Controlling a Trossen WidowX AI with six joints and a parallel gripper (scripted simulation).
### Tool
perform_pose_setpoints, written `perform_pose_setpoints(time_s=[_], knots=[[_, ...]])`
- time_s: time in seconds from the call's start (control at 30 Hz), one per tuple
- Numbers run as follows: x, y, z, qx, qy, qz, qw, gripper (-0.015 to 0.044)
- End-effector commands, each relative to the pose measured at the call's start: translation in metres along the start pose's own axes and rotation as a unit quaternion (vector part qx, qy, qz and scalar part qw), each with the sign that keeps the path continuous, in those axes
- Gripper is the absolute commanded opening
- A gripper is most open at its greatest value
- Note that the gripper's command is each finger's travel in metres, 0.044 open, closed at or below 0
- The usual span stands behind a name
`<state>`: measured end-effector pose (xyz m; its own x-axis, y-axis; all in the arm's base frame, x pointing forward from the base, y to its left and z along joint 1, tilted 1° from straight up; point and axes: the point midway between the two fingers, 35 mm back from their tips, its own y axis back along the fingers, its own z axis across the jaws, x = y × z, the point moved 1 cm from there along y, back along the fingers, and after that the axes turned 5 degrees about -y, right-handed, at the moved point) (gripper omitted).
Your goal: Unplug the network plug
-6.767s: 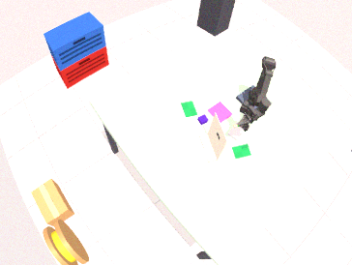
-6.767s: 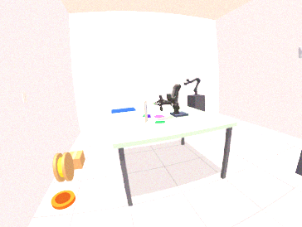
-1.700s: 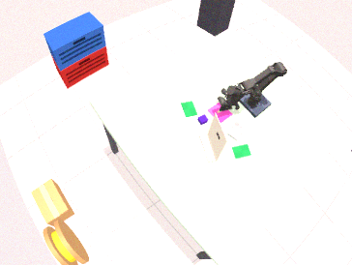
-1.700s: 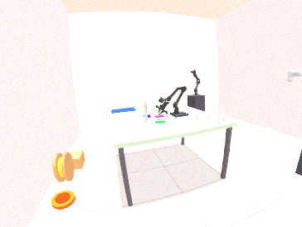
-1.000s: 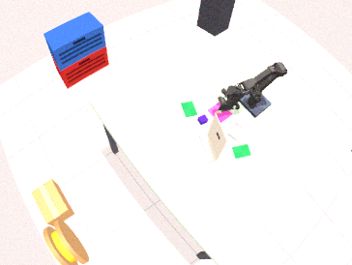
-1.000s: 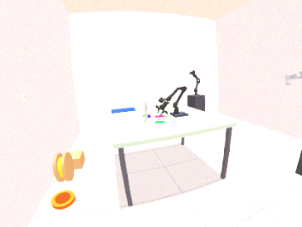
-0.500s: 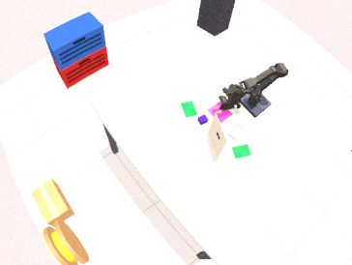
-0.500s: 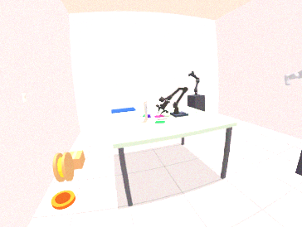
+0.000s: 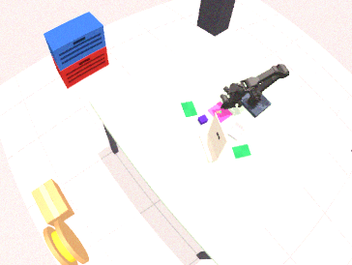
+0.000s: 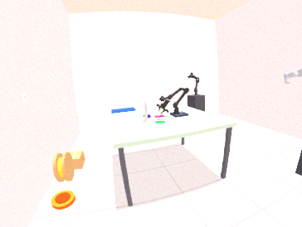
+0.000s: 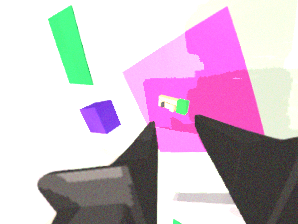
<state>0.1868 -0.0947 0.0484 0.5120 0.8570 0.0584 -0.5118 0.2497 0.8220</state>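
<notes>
The plug [image 11: 169,103] [image 9: 219,112], cream with a green end, lies on the magenta marked square [image 11: 227,60] [image 9: 222,117] [image 10: 158,116]. In the wrist view it is turned sideways and shows whole, just beyond the fingertips. My gripper [image 11: 174,123] [image 9: 223,105] is partly open, with a gap between the fingertips and nothing held in it. The fingertips are over the square, close to the plug; their exact height above it is hard to tell. The upright panel [image 9: 215,145] [image 10: 145,111] stands apart from the gripper, with a dark socket opening on its face.
A purple cube [image 11: 101,117] [image 9: 202,119] is beside the square. One green patch [image 11: 71,47] [image 9: 189,108] lies beyond the cube, and another green patch [image 9: 241,151] [image 10: 160,122] lies near the panel. Blue and red boxes [image 9: 77,41] stand farther off.
</notes>
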Motion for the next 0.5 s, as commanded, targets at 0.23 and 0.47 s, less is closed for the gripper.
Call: perform_pose_setpoints(time_s=[0.23, 0.47], knots=[[0.0, 0.009, 0.006, -0.003, 0.0, 0.0, 1.0, 0.0156], [0.001, 0.016, 0.012, -0.003, 0.0, 0.0, 1.0, 0.0156]])
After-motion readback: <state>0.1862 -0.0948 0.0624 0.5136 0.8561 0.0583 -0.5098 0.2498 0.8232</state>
